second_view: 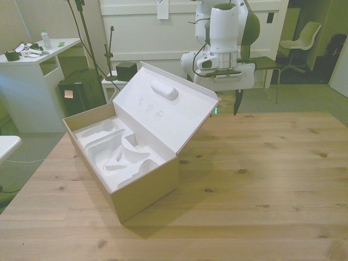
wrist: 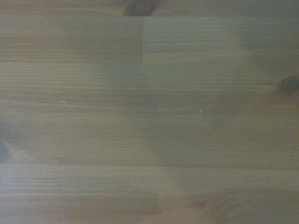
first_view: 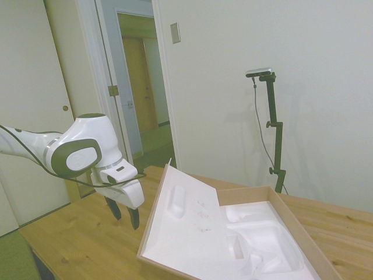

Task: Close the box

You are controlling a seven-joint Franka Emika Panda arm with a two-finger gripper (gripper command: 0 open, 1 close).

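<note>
The box [second_view: 142,185] sat on the tabletop [second_view: 261,179] toward the front view's left, its brown cardboard walls showing on the near corner and along the side facing the camera. It stood open: the lid [second_view: 163,114], hinged along the long side nearer the tabletop's middle, was raised and leaned back at a slant away from the tray, its white inner face turned up and toward the front view's left. A rounded oblong foam bump [second_view: 164,90] stuck out of that inner face near its upper edge, with a few faint small marks below it. The box's tray was filled with white moulded foam lining [second_view: 117,149], shaped into several curved hollows; nothing could be seen lying in those hollows. In the side view the lid [first_view: 183,219] rose between the tray and the arm. The end effector [first_view: 125,214] hung above the tabletop beside the outer face of the lid, apart from it and not touching the box, with its dark fingers [first_view: 134,217] pointing straight down. They showed a wide gap between them and held nothing. The wrist view showed only blurred bare wood of the tabletop [wrist: 149,112], with dark knots at its edges.
</note>
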